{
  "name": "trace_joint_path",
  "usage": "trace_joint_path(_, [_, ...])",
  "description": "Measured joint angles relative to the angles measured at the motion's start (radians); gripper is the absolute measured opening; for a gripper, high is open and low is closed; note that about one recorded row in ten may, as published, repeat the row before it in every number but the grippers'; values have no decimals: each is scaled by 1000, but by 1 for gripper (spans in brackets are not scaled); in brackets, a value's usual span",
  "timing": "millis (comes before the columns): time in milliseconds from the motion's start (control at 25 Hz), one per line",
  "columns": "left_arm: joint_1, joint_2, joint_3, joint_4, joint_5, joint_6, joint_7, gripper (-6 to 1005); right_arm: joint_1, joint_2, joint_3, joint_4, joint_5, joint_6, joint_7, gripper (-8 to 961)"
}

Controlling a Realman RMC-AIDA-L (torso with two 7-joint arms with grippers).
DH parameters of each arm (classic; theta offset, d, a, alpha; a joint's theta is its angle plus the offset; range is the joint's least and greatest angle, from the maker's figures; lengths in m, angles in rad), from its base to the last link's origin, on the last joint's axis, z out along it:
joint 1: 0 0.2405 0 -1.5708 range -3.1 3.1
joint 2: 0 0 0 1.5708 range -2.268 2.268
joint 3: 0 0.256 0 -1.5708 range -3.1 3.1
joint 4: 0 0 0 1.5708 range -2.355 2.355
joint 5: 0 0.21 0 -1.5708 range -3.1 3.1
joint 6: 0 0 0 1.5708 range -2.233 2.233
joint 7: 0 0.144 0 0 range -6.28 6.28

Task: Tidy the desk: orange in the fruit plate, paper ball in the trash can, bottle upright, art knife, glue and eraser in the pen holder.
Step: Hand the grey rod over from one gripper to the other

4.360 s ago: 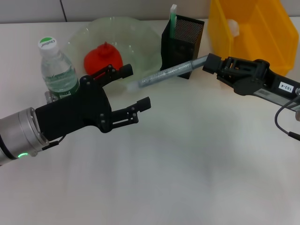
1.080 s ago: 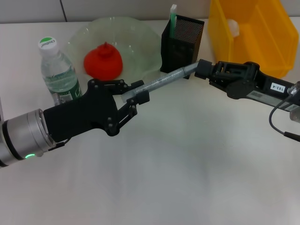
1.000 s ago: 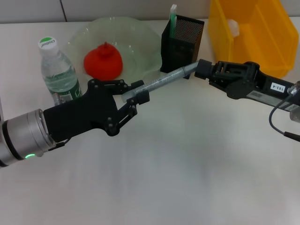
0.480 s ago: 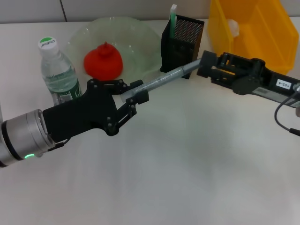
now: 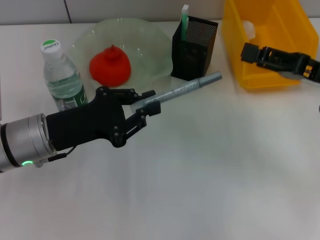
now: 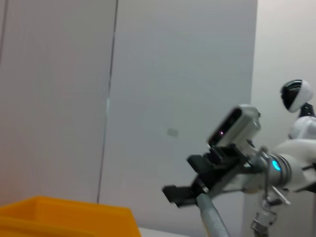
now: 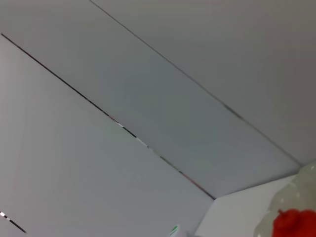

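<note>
- Head view: the black left gripper (image 5: 145,102) is clamped on one end of a long grey stick (image 5: 182,90), holding it slanted above the plain white desk (image 5: 210,170), its free end near the black square mesh pen holder (image 5: 194,48), which has a green-and-white stick (image 5: 184,22) in it.
- The red-orange orange (image 5: 110,65) sits in the translucent pale-green scalloped fruit plate (image 5: 150,40); the clear plastic bottle (image 5: 61,76) stands upright beside it.
- The right gripper (image 5: 250,52) hovers over the bright yellow rectangular trash can (image 5: 280,30), well apart from the stick; whether it is open I cannot tell.
- Left wrist view: the grey stick (image 6: 213,222), the right gripper (image 6: 190,190) beyond it, the trash can (image 6: 64,217).
- Right wrist view: wall, the fruit plate's rim (image 7: 308,173), the orange (image 7: 296,224).
</note>
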Motion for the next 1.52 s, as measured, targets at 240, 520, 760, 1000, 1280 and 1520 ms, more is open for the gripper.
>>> trace_joint_path(240, [3, 9, 49, 127, 75, -15, -165, 179, 39, -30, -21, 67, -12, -4, -7, 574])
trace_joint_path(520, [-8, 15, 48, 275, 180, -21, -331, 177, 119, -96, -237, 178, -25, -17, 52, 569])
trace_joint_path(760, [-56, 23, 44, 356, 287, -15, -477, 179, 267, -154, -378, 282, -128, -90, 138, 557])
trace_joint_path(1000, [-100, 41, 44, 400, 347, -2, -578, 178, 510, -140, -405, 324, -417, -211, 157, 542])
trace_joint_path(1280, [-124, 42, 40, 429, 389, 8, -615, 178, 635, -111, -514, 330, -530, -229, 157, 525])
trace_joint_path(1520, [-134, 38, 40, 429, 407, 17, -620, 177, 690, -75, -606, 324, -546, -212, 148, 510])
